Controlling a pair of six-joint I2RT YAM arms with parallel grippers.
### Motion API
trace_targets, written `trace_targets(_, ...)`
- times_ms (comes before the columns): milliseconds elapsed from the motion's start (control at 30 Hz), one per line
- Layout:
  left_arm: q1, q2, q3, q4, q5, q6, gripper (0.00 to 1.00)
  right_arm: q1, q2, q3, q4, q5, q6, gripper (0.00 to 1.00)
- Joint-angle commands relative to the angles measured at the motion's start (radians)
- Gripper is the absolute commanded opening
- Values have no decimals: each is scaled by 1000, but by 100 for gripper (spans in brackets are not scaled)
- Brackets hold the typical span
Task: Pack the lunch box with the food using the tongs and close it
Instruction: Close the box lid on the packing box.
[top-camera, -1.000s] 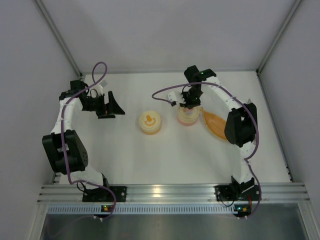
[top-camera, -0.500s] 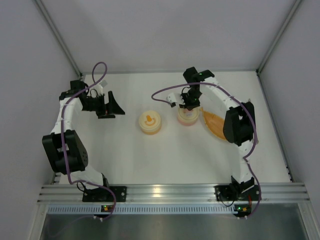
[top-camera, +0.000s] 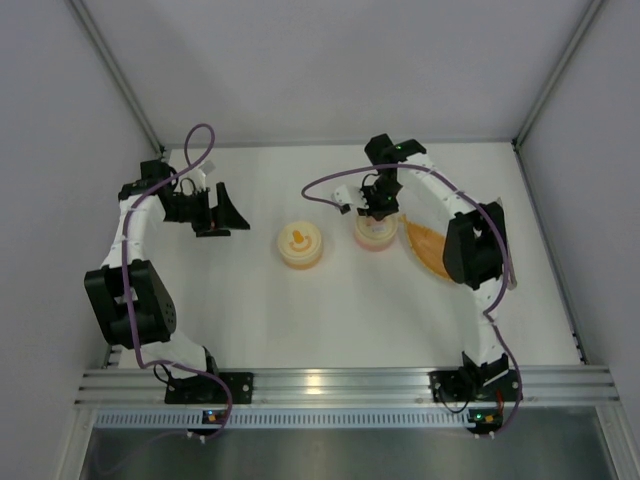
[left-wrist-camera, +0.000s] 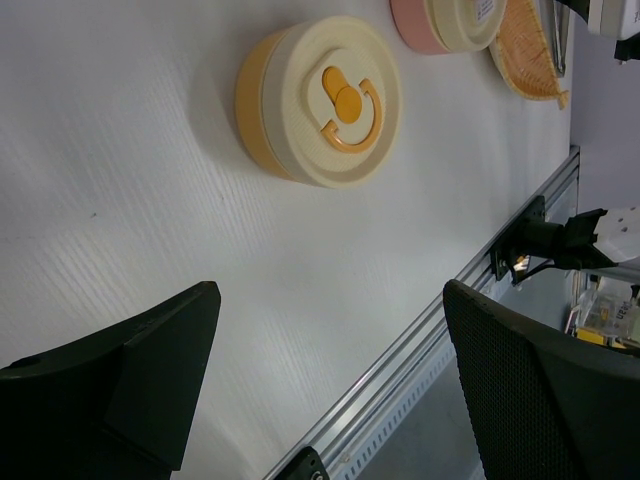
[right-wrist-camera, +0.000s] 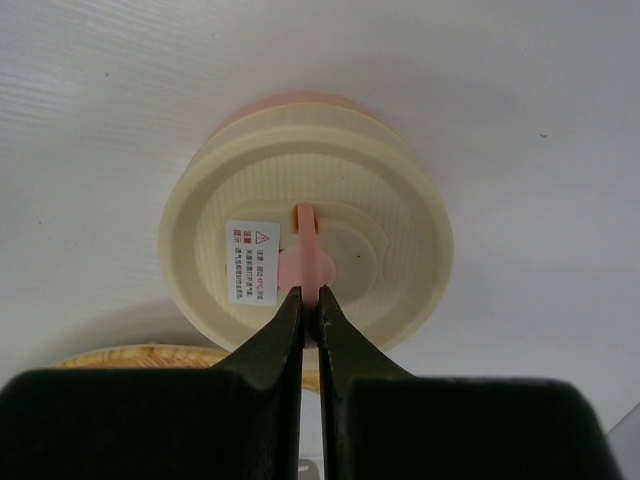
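My right gripper (right-wrist-camera: 310, 300) is shut on the thin pink handle (right-wrist-camera: 305, 225) of a cream round lid (right-wrist-camera: 390, 230). That lid sits over the pink lunch box (top-camera: 372, 238). A second lunch box (top-camera: 300, 246), orange with a cream lid, stands shut mid-table and also shows in the left wrist view (left-wrist-camera: 320, 100). Slim grey tongs (left-wrist-camera: 558, 40) lie along the orange boat-shaped tray (top-camera: 425, 248). No food shows in any view. My left gripper (top-camera: 222, 212) hangs open at the far left, with nothing between its fingers (left-wrist-camera: 150, 360).
The tray lies right beside the pink box, under my right forearm. An aluminium rail (top-camera: 340, 382) runs along the table's near edge. Grey walls close in the left, back and right sides.
The right arm's elbow has shifted slightly to the left while its gripper stays shut on the lid handle. The left arm has not moved.
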Motion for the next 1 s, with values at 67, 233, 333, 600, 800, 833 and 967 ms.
trace_targets(67, 9, 2, 23, 11, 24, 22, 98, 1, 22, 23, -55, -63, -3, 0)
trace_targets(233, 9, -4, 29, 4, 23, 26, 98, 29, -42, -98, -34, -78, 20, 0)
trace_targets(333, 9, -10, 33, -3, 20, 30, 98, 58, -100, -210, 9, -81, 49, 0)
trace_targets(600, 19, -26, 41, -21, 23, 39, 98, 141, -232, -444, 108, -104, 181, 0)
trace_targets(800, 21, -35, 38, -23, 21, 44, 98, 176, -300, -514, 121, -166, 304, 0)
trace_targets(833, 21, -35, 37, -21, 23, 42, 98, 176, -304, -519, 124, -161, 319, 0)
trace_targets(967, 21, -32, 37, -20, 30, 38, 98, 176, -307, -496, 134, -131, 350, 0)
